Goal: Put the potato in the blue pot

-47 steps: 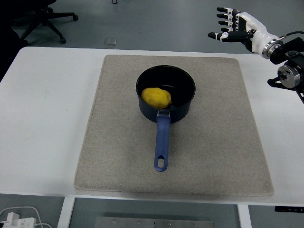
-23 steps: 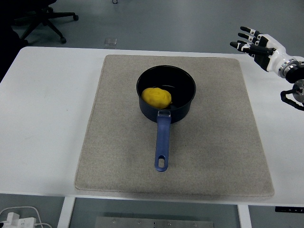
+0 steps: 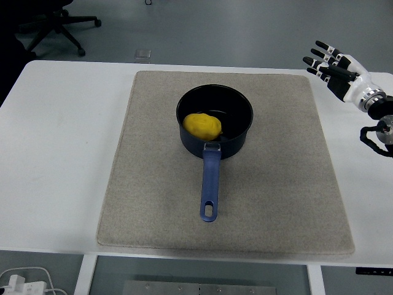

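I pulled my right hand (image 3: pixel 334 66) back to the desk's (image 3: pixel 61 123) edge, fingers spread and empty; potato (image 3: pixel 202 126) sat in the pot (image 3: pixel 239 117), task done.

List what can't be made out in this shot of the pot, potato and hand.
- Left arm: not in the head view at all.
- Right hand: fingers spread and empty; its arm is cut off by the right edge.
- Potato: its underside and contact with the pot floor are hidden by the blue pot near wall.
- Mat under the pot: covered.
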`<state>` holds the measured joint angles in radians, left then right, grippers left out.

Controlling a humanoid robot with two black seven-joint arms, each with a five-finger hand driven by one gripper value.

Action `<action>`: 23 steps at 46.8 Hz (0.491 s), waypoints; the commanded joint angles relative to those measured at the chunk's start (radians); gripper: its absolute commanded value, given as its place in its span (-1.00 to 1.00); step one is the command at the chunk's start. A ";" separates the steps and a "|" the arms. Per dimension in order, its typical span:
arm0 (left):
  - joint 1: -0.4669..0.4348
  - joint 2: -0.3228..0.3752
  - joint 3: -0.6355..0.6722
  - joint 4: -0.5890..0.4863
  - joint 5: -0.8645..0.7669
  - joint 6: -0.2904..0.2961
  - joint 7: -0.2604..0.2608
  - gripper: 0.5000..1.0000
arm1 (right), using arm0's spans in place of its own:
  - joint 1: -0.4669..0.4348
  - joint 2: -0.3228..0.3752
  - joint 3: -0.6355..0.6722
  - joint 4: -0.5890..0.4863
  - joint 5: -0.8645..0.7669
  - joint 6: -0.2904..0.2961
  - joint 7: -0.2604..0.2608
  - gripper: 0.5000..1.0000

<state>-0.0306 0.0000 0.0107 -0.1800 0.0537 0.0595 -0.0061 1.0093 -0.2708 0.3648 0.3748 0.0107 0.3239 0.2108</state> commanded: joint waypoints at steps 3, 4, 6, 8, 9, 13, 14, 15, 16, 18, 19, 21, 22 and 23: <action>0.000 0.000 -0.001 0.001 0.000 -0.001 0.000 0.99 | -0.009 0.016 0.002 0.000 0.000 -0.005 0.002 0.71; 0.000 0.000 -0.001 -0.001 0.000 0.000 0.000 0.99 | -0.012 0.018 0.003 0.000 0.000 -0.005 0.004 0.71; 0.000 0.000 -0.001 -0.001 0.000 0.000 0.000 0.99 | -0.024 0.024 0.003 0.000 -0.002 -0.006 0.004 0.71; 0.000 0.000 -0.001 -0.001 0.000 0.000 0.000 0.99 | -0.031 0.028 0.005 0.000 -0.002 -0.011 0.007 0.71; 0.000 0.000 -0.001 -0.001 0.000 0.000 0.000 0.99 | -0.032 0.031 0.005 0.000 -0.002 -0.011 0.007 0.71; 0.000 0.000 -0.001 -0.001 0.000 0.000 0.000 0.99 | -0.032 0.039 0.005 0.000 0.000 -0.012 0.007 0.71; 0.000 0.000 -0.001 -0.001 0.000 0.000 0.000 0.99 | -0.032 0.039 0.005 0.000 0.000 -0.012 0.007 0.71; 0.000 0.000 -0.001 0.001 0.000 0.000 0.000 0.99 | -0.032 0.041 0.005 0.000 0.000 -0.012 0.007 0.71; 0.000 0.000 -0.001 0.001 0.000 0.000 0.000 0.99 | -0.032 0.041 0.005 0.000 0.000 -0.012 0.007 0.71; 0.000 0.000 -0.001 0.001 -0.002 0.000 0.000 0.99 | -0.032 0.042 0.006 0.000 0.000 -0.012 0.007 0.71; 0.000 0.000 -0.001 0.001 -0.002 0.000 0.000 0.99 | -0.032 0.042 0.006 0.000 0.000 -0.012 0.009 0.71; 0.000 0.000 -0.001 0.001 0.000 0.000 0.000 0.99 | -0.032 0.042 0.008 0.000 0.000 -0.012 0.007 0.71; 0.000 0.000 -0.001 0.001 -0.002 0.000 0.000 0.99 | -0.034 0.044 0.009 0.000 0.000 -0.012 0.007 0.71; 0.000 0.000 -0.001 0.001 -0.002 0.000 0.000 0.99 | -0.034 0.045 0.012 0.000 0.000 -0.012 0.007 0.71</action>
<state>-0.0306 0.0000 0.0092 -0.1797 0.0530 0.0595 -0.0061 0.9771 -0.2284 0.3719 0.3743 0.0106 0.3114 0.2187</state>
